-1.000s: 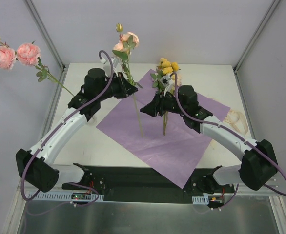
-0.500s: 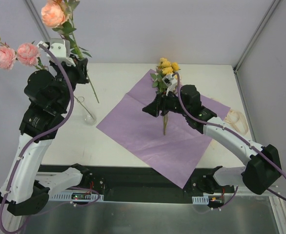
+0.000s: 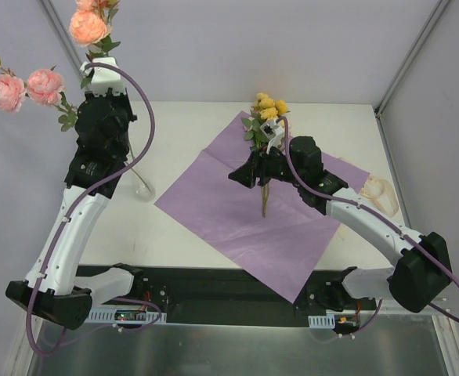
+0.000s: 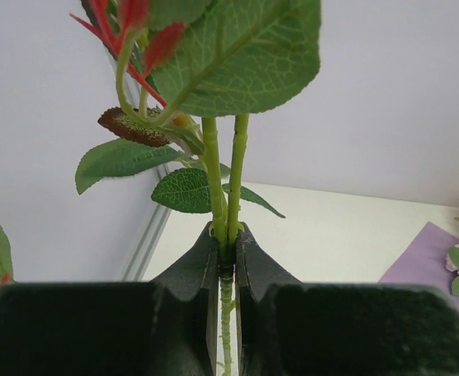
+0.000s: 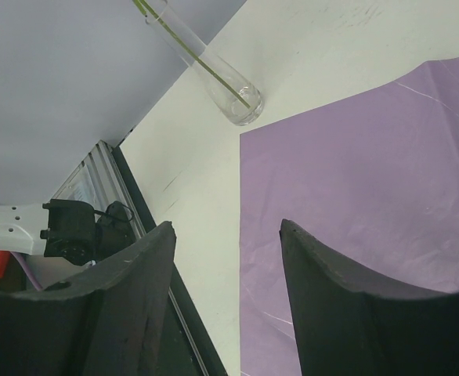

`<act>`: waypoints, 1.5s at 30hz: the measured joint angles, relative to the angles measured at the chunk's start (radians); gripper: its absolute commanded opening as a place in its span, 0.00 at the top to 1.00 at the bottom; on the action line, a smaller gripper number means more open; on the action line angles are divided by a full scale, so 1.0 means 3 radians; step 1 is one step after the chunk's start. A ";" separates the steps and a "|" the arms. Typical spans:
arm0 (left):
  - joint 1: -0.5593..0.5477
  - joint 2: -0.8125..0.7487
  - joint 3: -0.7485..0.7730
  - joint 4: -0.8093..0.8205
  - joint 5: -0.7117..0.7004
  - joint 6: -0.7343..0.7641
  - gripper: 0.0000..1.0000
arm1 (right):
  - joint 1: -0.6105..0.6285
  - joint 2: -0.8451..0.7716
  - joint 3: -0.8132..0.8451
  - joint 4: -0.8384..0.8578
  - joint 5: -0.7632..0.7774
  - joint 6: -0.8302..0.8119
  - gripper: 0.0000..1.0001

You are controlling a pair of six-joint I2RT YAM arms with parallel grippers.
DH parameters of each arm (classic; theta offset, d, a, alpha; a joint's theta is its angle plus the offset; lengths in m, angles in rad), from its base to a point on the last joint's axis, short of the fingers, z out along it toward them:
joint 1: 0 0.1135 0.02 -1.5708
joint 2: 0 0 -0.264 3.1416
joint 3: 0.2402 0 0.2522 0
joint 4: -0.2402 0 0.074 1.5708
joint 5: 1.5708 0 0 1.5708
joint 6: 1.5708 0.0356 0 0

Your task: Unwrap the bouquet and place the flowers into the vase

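The left end effector (image 4: 227, 229) pinches a peach rose on a long green stem (image 4: 236, 172), high near the small clear glass vase (image 5: 206, 63). The right end effector (image 5: 225, 225) is wide, empty. Stems look light, bendy; hold low.

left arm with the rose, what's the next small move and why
Probably ease the left gripper down, steering the cut end toward the vase mouth. Its jaws are shut on the peach rose, gripping its stalk, which is held upright and raised. The vase stands close by with another stem already in it.
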 measured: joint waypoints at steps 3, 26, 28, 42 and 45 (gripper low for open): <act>0.0001 -0.0029 -0.0207 0.0237 -0.0056 0.0046 1.00 | 0.0000 0.0006 0.0001 0.0000 0.0000 -0.0001 0.41; 0.0022 -0.0203 -0.0422 0.0647 -0.0107 0.0223 1.00 | 0.0000 0.0192 0.0043 -0.0003 -0.0001 -0.0003 0.41; 0.0022 -0.0210 -0.0397 0.0652 -0.0111 0.0238 1.00 | 0.0000 0.0200 0.0043 -0.0003 -0.0001 -0.0003 0.41; 0.0022 -0.0207 -0.0765 0.0768 -0.0243 0.0214 1.00 | 0.0000 0.0203 0.0043 -0.0003 -0.0001 -0.0001 0.41; 0.0022 -0.0207 -0.0944 0.0904 -0.0334 0.0184 1.00 | 0.0000 0.0217 0.0043 -0.0003 -0.0001 -0.0001 0.41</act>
